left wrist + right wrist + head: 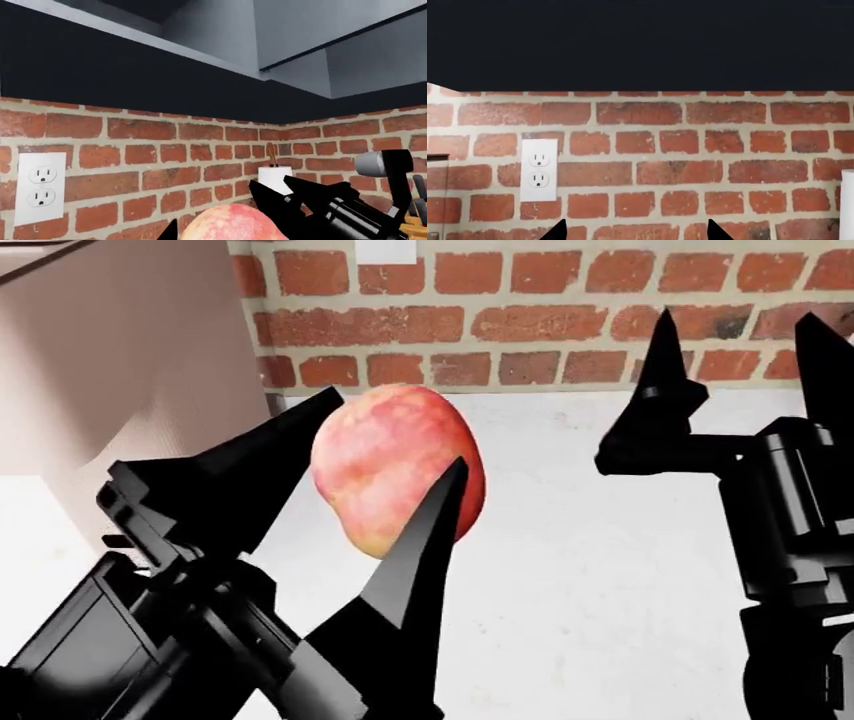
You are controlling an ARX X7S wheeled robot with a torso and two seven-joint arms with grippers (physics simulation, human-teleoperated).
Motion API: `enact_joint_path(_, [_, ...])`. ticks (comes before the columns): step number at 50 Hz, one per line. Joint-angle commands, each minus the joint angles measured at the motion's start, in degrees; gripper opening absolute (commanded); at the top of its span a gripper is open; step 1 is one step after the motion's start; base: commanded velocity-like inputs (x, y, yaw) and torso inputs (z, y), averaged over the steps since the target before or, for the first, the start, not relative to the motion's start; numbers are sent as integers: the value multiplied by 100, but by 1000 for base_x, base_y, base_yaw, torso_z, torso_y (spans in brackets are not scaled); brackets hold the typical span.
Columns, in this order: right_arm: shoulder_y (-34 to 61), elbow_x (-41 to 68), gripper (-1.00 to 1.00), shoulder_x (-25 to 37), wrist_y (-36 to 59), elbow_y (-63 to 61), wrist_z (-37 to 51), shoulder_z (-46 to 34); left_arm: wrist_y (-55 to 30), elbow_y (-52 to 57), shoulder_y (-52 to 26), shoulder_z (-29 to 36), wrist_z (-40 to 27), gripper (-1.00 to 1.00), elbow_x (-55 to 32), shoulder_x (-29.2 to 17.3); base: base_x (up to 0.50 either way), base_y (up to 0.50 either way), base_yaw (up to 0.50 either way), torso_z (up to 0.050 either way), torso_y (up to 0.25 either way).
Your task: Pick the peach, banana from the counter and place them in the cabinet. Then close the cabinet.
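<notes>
Head view, item one: left gripper (380,475), black, pointed fingers, raised above the counter (601,570). Its two fingers close on the peach (390,465), one on the fruit's 9 o'clock flank, the other crossing its 5 o'clock edge. Peach: egg-shaped, mottled red-pink with pale yellow patches, held clear of the worktop at centre frame.

Item two: right gripper (747,350), black, at 2 o'clock from the peach and well apart from it. Fingers spread, tips pointing toward the brick wall (534,320), nothing between them.

Item three: counter, matte white, running from below the arms up to the wall's foot. Banana: not visible in any view.

Item four: pale panel (120,360) at 10 o'clock in the head view, standing beside the wall; what it belongs to cannot be told.

Left wrist view: peach top shows at the frame's edge, with a white wall outlet (40,187) on the brick, a white paper-towel roll (275,179) on its holder near the wall's corner, and grey upper cabinets (293,35) overhead above a dark band.

Right wrist view: two finger tips only, apart, before brick and a second sighting of an outlet (538,170).
</notes>
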Motion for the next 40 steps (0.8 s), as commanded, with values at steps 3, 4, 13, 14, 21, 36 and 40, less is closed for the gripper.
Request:
enact_joint_path(3, [-71, -69, 100, 119, -14, -116, -43, 4, 3352, 28, -5432, 6422, -2525, -100, 1343, 1204, 0, 0, 0, 0, 3])
enact_joint_path(4, [-61, -61, 100, 132, -13, -127, -50, 13, 3440, 24, -5590, 6498, -2568, -100, 1312, 1258, 0, 0, 0, 0, 0])
enact_joint_path(13, [-62, -78, 100, 280, -46, -238, -101, 47, 2863, -277, -5763, 5341, -1381, -100, -58, 454, 0, 0, 0, 0, 0])
enact_joint_path(14, [-82, -91, 100, 262, -59, -215, -101, 45, 2739, -301, -5760, 5134, -1267, -100, -220, 376, 0, 0, 0, 0, 0])
enact_joint_path(21, [-172, -164, 100, 237, -145, -163, -115, 45, 2013, -550, -5738, 3924, -819, -100, -1114, 80, 0, 0, 0, 0, 0])
enact_joint_path(36, [-317, -254, 100, 216, -270, -126, -183, 48, 950, -712, -5628, 3137, -948, -100, -1689, 83, 0, 0, 0, 0, 0])
enact_joint_path(40, [-330, -247, 100, 196, -288, -102, -210, 59, 778, -705, -5603, 3022, -871, -100, -1701, 68, 0, 0, 0, 0, 0])
